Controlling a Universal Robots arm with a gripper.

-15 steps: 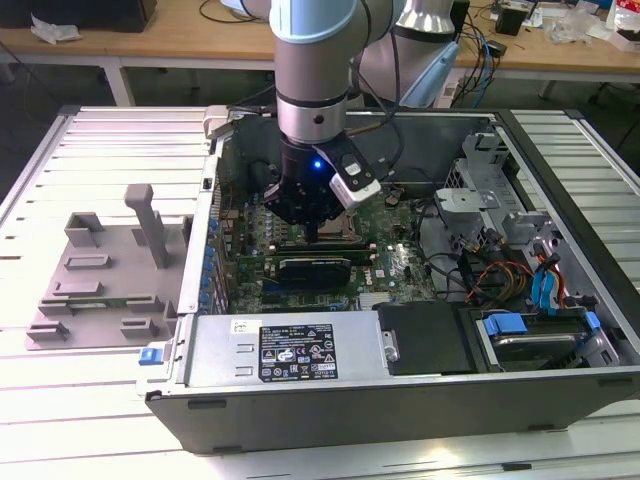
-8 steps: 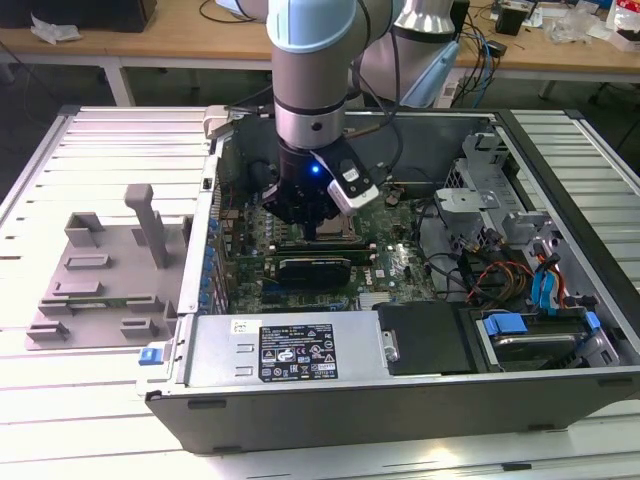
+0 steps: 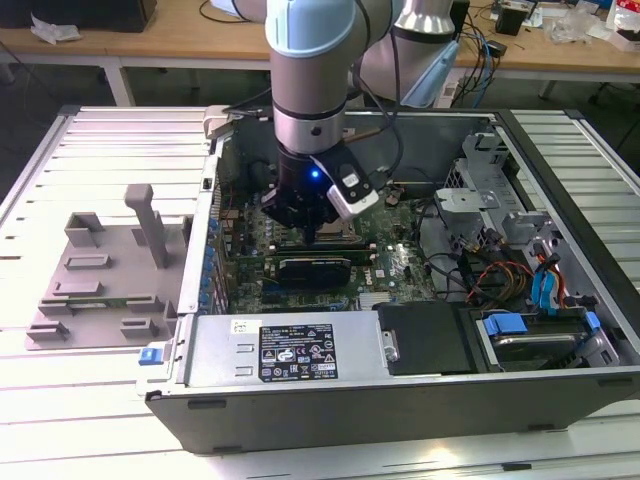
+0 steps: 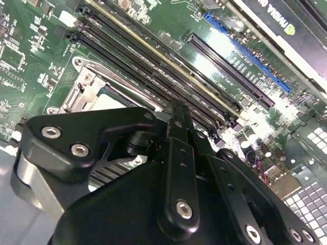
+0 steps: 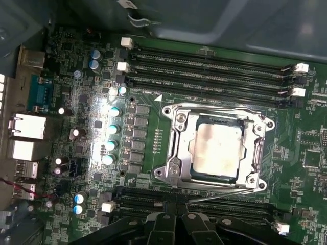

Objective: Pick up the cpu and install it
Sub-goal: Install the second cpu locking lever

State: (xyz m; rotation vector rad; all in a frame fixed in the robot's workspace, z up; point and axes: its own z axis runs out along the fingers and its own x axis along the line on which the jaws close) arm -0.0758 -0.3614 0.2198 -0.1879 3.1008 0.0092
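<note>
One grey tray (image 3: pixel 95 275) lies at the exterior view's left on your slatted table (image 3: pixel 60 400), just outside the case wall, with upright pegs and shallow recesses.

One open computer case (image 3: pixel 400 400) fills the middle and the exterior view's right; its near edge carries a labelled power supply (image 3: pixel 290 350).

One green motherboard (image 3: pixel 395 265) lies flat inside the case. In the first wrist view you see its capacitors (image 5: pixel 113 128) in a row, then black memory slots (image 5: pixel 214 69) on both sides of the socket frame (image 5: pixel 176 148).

One cpu (image 5: pixel 218 148), silvery-topped, sits inside that metal socket frame, seated flat in the socket with the frame's rails around it.

One arm (image 3: pixel 310 70) comes down from the far side into the case, and your gripper (image 3: pixel 312 228) hangs low over the socket area of the board. In the first wrist view its black fingers (image 5: pixel 176 224) stand close together just beside the socket and clear of the cpu; they look drawn together with nothing between them.

One drive bay with blue tabs (image 3: pixel 545 285) and bundled cables (image 3: pixel 490 275) occupies the exterior view's right end of the case.
</note>
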